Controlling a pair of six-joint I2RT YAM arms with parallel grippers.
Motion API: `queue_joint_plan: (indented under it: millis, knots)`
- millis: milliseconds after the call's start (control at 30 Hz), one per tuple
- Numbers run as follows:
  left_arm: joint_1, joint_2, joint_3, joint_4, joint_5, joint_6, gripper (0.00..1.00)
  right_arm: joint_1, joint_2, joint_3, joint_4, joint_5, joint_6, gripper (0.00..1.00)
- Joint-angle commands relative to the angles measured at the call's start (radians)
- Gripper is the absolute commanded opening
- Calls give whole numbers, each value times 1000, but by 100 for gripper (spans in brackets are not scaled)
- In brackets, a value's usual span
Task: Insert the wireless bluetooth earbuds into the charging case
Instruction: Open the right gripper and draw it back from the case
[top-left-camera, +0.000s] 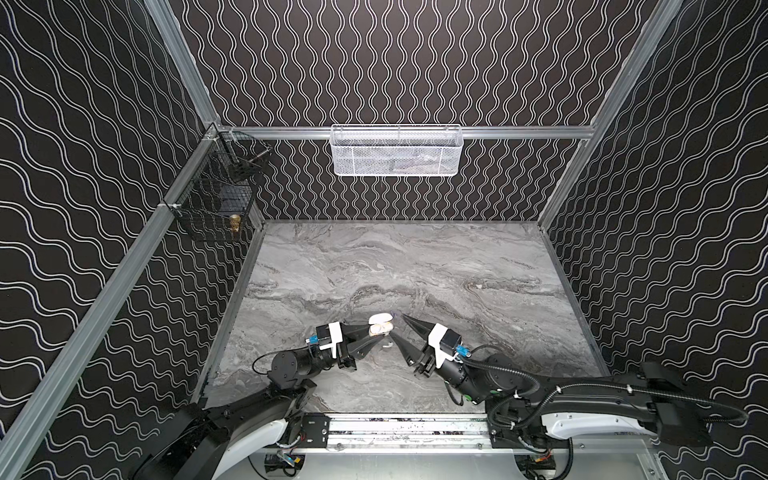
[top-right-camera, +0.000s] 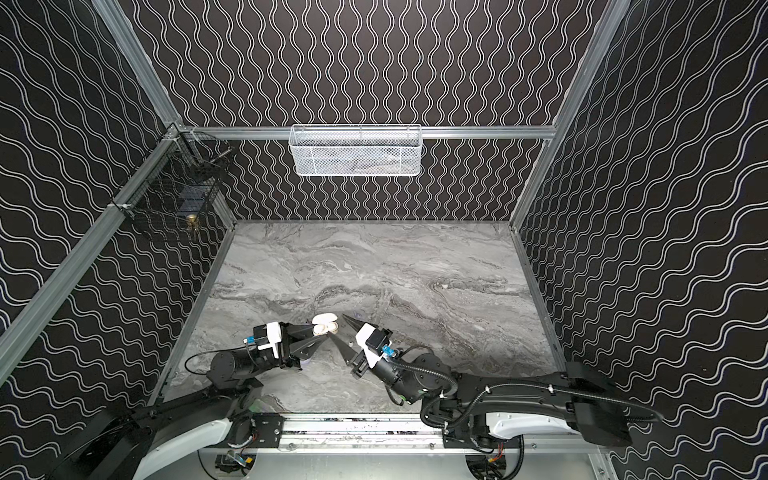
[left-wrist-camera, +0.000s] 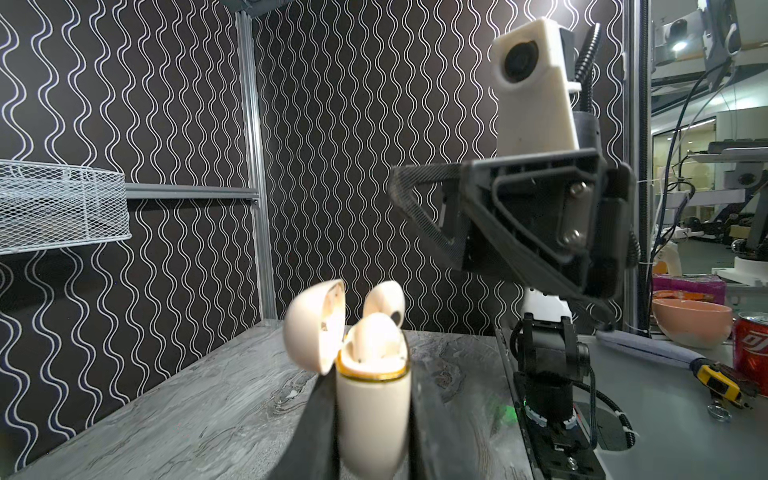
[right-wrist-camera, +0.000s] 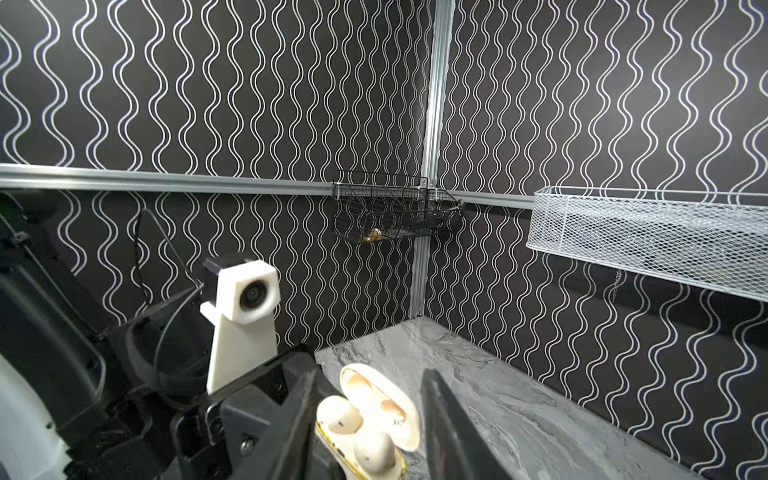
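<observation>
1. Left gripper (top-left-camera: 374, 332) is clamped on the cream charging case (left-wrist-camera: 370, 409) and holds it upright over the marble table (top-left-camera: 415, 266).
2. Lid (left-wrist-camera: 316, 324) flipped open; two cream earbuds (right-wrist-camera: 338, 417) sit in the case, one poking up higher.
3. Right gripper (top-left-camera: 398, 325) is just beside the case, jaws parted, nothing between them. Whether a tip touches the case is hard to say.
4. On the far wall hangs a white mesh basket (top-left-camera: 397, 160), with a black wire basket (top-left-camera: 216, 208) in the left corner.
</observation>
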Motion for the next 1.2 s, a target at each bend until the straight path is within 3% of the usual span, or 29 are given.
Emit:
queue_joint_plan:
  millis: [0, 167, 333, 667, 867, 967, 1067, 1167]
  knots:
    - [1, 2, 6, 37, 21, 28, 0, 1, -43, 34, -193, 23, 90, 32]
    - [1, 3, 12, 21, 37, 37, 0, 2, -38, 84, -362, 58, 119, 22]
    - [-1, 19, 14, 42, 47, 35, 0, 2, -7, 80, -363, 8, 117, 21]
    - [-1, 22, 15, 44, 56, 37, 0, 1, 40, 107, -374, 84, 140, 11]
    - [-2, 33, 19, 41, 56, 40, 0, 2, -34, 134, -438, 109, 183, 21]
    - [-2, 37, 22, 39, 60, 40, 0, -13, -90, 121, -435, 189, 212, 29]
    - [-2, 42, 27, 37, 63, 38, 0, -122, -90, 174, -585, 178, 332, 28]
    - [-3, 49, 29, 35, 67, 41, 0, -334, -27, 249, -757, -50, 496, 25]
